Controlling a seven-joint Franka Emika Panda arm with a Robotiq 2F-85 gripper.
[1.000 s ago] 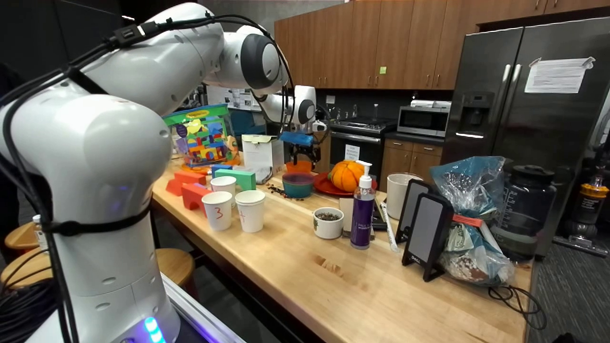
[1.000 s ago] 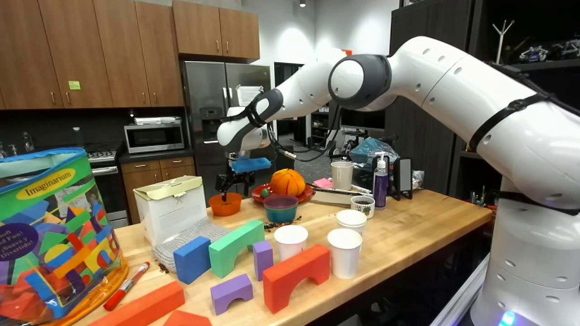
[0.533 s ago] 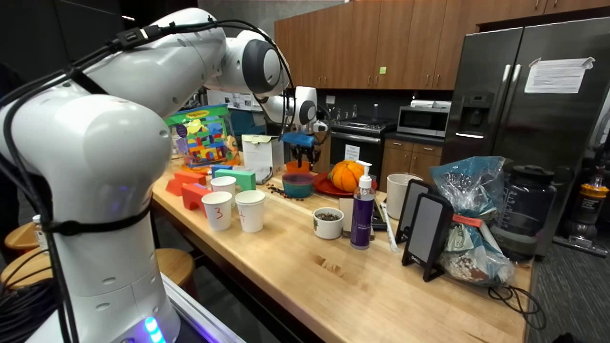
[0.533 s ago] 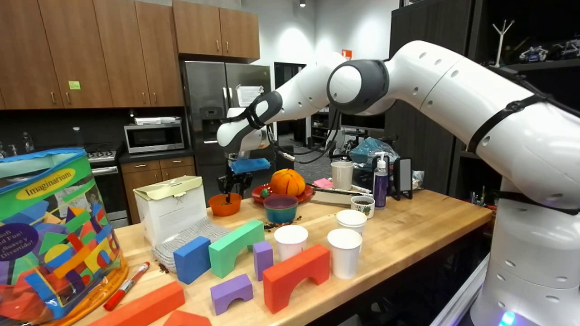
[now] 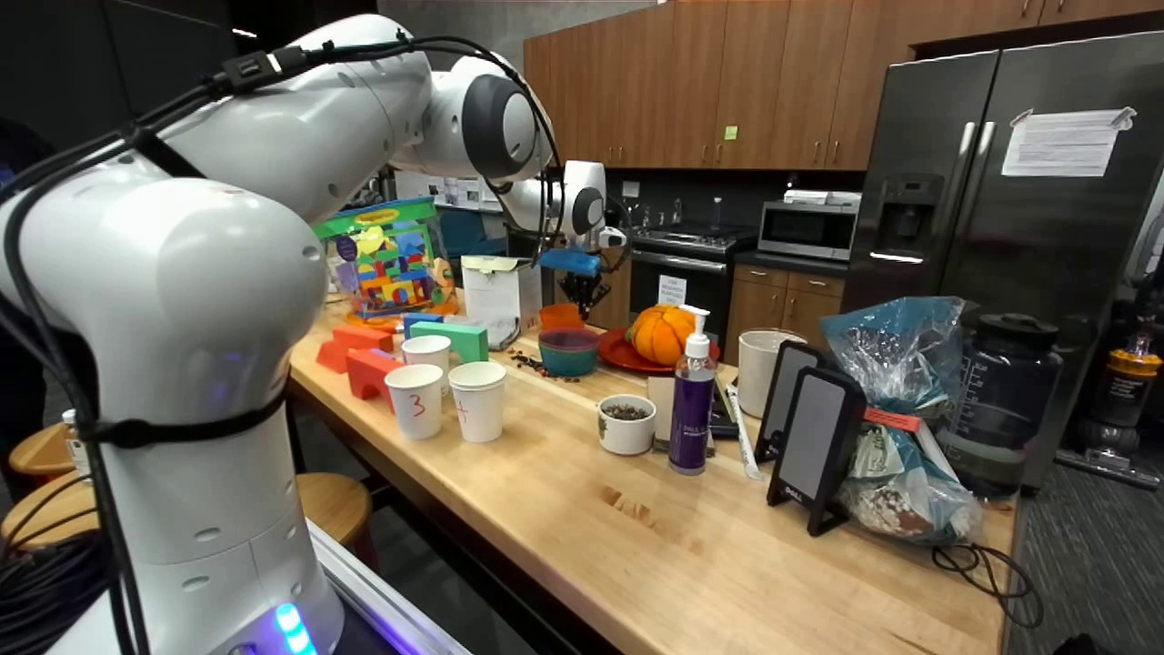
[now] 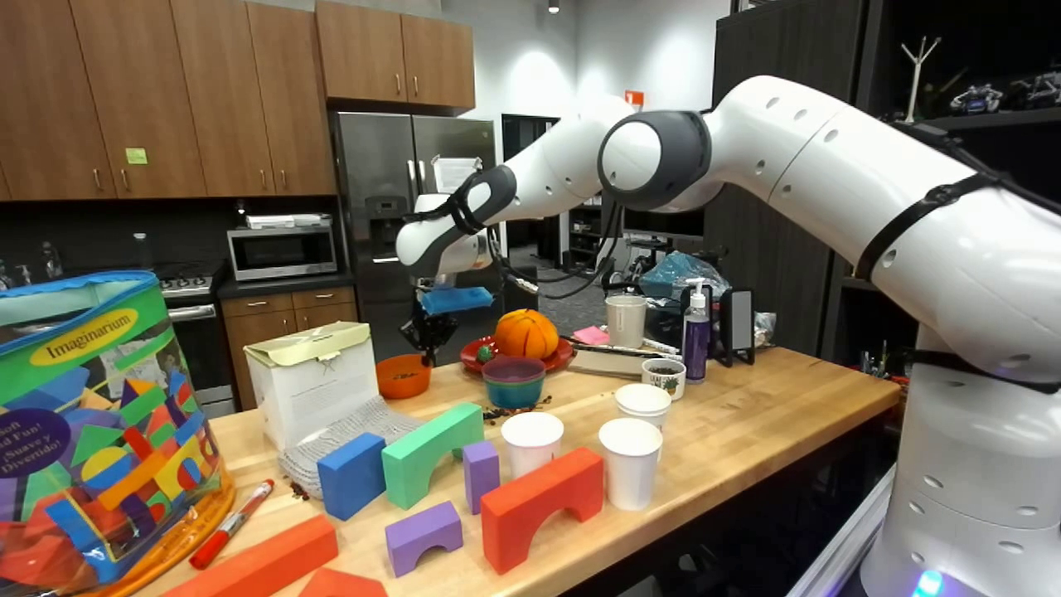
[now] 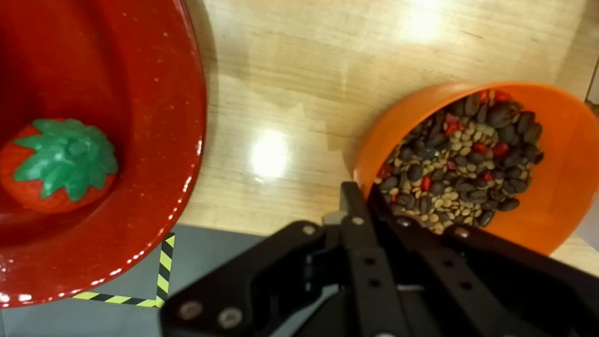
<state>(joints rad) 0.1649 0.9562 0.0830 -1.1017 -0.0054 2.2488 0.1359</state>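
Note:
My gripper (image 7: 364, 193) is shut on the near rim of an orange bowl (image 7: 561, 173), one finger inside the wall and one outside. The bowl looks slightly tilted in the wrist view and holds dark beans, pale lentils and a few red bits. In both exterior views the black fingers reach down to the edge of the orange bowl (image 6: 404, 377). Beside it in the wrist view lies a red plate (image 7: 189, 135) bearing a red toy with green leaves (image 7: 70, 159). An orange pumpkin (image 6: 526, 333) also rests on that plate.
Close by stand stacked teal and purple bowls (image 6: 514, 391) and a white box (image 6: 319, 385). Paper cups (image 6: 632, 473), foam blocks (image 6: 539, 510), a purple pump bottle (image 5: 693, 418), a small cup of beans (image 5: 627, 432) and black speakers (image 5: 817, 441) occupy the wooden table (image 5: 564, 509).
My fingers have come together from wide apart onto the orange bowl's rim. The bowl has shifted slightly to the left in both exterior views, and the arm has dipped a little.

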